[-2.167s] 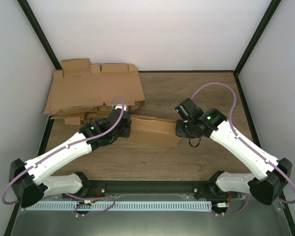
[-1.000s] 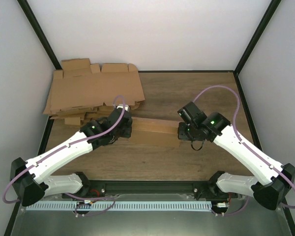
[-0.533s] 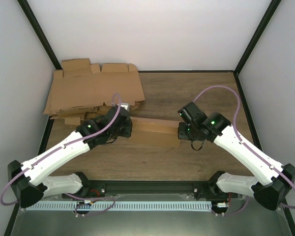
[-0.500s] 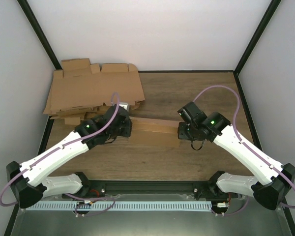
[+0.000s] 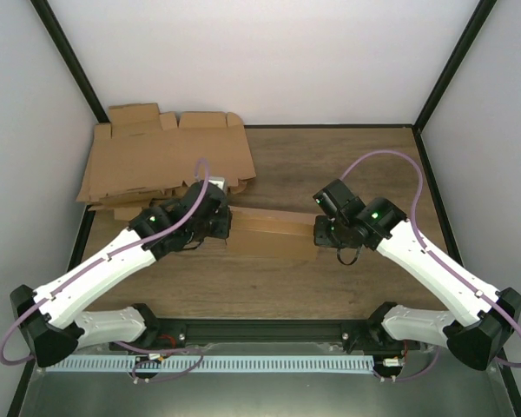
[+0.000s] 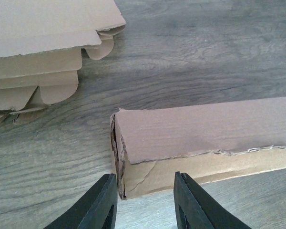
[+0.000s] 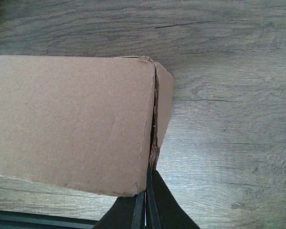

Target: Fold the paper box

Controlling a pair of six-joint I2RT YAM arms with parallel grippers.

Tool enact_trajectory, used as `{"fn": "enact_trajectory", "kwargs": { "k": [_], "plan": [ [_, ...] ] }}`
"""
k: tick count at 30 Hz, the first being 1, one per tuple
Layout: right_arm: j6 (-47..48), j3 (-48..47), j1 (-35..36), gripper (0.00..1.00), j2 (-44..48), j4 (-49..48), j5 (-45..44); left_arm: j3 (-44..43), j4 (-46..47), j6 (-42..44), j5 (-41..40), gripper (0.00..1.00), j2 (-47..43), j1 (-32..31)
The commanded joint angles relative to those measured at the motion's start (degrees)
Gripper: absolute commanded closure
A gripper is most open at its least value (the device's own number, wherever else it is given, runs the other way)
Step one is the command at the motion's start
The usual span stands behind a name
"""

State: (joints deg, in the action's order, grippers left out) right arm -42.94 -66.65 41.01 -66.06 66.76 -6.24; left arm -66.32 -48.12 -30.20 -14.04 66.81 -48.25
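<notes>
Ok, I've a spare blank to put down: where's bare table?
Free: the table at far right, between the paper box and the back wall; also the near strip between box and base rail. Crowded: far-left corner, filled by the pile of blanks.

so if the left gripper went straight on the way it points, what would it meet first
Likely the near end of the paper box, just ahead of the left gripper; depth is unclear.

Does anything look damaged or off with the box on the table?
Yes. The paper box looks worn at its left end: the near corner is creased and cracked, and the long front edge is ragged. At the right end a flap juts out instead of sitting flush.
</notes>
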Motion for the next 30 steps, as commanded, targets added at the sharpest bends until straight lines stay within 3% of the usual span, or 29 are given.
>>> {"fn": "enact_trajectory", "kwargs": {
  "k": [1,14,23,30],
  "plan": [
    [-0.21,-0.66,0.42,0.99,-1.08,3.02,0.49,-1.19,-2.05,0.6,-0.14,0.63,0.1,0.56],
    [-0.31,-1.02,0.39,0.99,-0.91,3.03,0.88,-0.25,0.58,3.42,0.37,0.69,1.95,3.23],
    [-0.08,-1.54,0.44,0.99,-1.22,3.04,0.97,1.43,2.15,3.57,1.2,0.96,2.33,3.95],
    [-0.13,-0.18,0.44,0.99,-0.97,2.54,1.3,5.42,3.73,2.45,4.06,0.96,0.96,3.92]
  ]
}}
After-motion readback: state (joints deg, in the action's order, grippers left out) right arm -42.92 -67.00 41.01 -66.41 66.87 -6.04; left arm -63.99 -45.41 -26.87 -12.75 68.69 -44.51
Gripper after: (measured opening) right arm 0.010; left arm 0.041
